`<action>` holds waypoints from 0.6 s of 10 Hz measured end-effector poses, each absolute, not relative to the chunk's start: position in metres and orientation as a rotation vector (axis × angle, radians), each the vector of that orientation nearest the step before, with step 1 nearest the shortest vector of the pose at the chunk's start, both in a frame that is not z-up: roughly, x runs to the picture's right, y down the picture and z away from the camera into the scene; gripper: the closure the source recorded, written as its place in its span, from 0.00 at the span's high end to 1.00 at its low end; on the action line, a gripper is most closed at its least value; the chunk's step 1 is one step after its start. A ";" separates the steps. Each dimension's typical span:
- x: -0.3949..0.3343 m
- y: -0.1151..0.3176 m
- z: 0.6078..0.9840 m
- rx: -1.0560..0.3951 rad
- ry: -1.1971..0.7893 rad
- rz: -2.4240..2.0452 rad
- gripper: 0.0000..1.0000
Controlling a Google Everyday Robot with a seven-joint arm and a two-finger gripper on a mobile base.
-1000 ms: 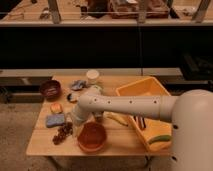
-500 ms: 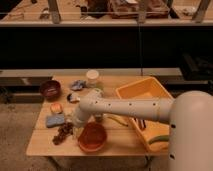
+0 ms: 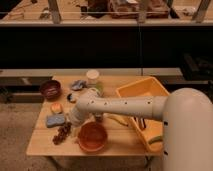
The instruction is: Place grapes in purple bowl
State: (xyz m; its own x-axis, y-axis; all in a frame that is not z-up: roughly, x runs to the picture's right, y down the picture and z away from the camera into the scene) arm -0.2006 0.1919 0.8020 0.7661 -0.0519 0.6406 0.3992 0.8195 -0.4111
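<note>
The grapes (image 3: 62,133), a dark reddish-purple cluster, lie on the wooden table (image 3: 120,145) near its front left, just left of the orange-red bowl. The purple bowl (image 3: 50,89), small and dark maroon, stands at the table's back left corner with nothing visible inside. My white arm reaches in from the right. My gripper (image 3: 72,121) is at its left end, just above and right of the grapes, low over the table. It is far from the purple bowl.
An orange-red bowl (image 3: 92,137) stands at the front. A yellow bin (image 3: 142,97) fills the right side. A blue sponge (image 3: 55,120), a small orange item (image 3: 56,107), a crumpled blue-grey thing (image 3: 77,84) and a white cup (image 3: 92,76) stand around.
The end of my arm has moved left and down, closer to the grapes. The grapes and the bowls have not moved.
</note>
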 end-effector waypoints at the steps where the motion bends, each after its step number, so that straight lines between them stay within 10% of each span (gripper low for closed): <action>1: -0.200 0.192 0.805 -0.566 -0.648 -0.254 0.72; 6: -0.193 0.204 0.825 -0.593 -0.600 -0.224 0.72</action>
